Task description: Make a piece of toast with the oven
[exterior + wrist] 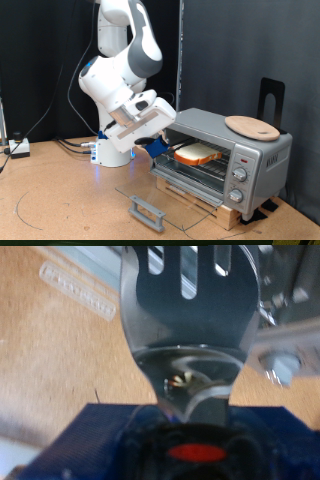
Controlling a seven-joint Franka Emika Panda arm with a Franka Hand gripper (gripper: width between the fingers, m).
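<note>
Black curtains back a brown wooden table (60, 195), on which the silver toaster oven (225, 160) stands at the exterior view's right, raised on a wooden block. Its glass door (160, 200) is dropped flat open toward the exterior view's left. A round wooden plate (251, 127) lies on the oven's roof, with a black stand (270, 100) behind it.

The piece of toast (197, 153) sits inside the oven cavity, lying flat on or just over the wire rack. The gripper (155, 143) hangs just outside the oven mouth, on the exterior view's left of the toast and about level with it, so the slice lies straight ahead of the hand, into the oven.

The wrist view shows a metal spatula (190, 310) with a slotted blade and a black handle, reaching forward from the hand toward the oven. It seems clamped in the fingers by that handle, though the fingers themselves are hidden and blurred, so how far the jaws stand apart cannot be told. The blade's long axis points into the cavity toward the toast.
</note>
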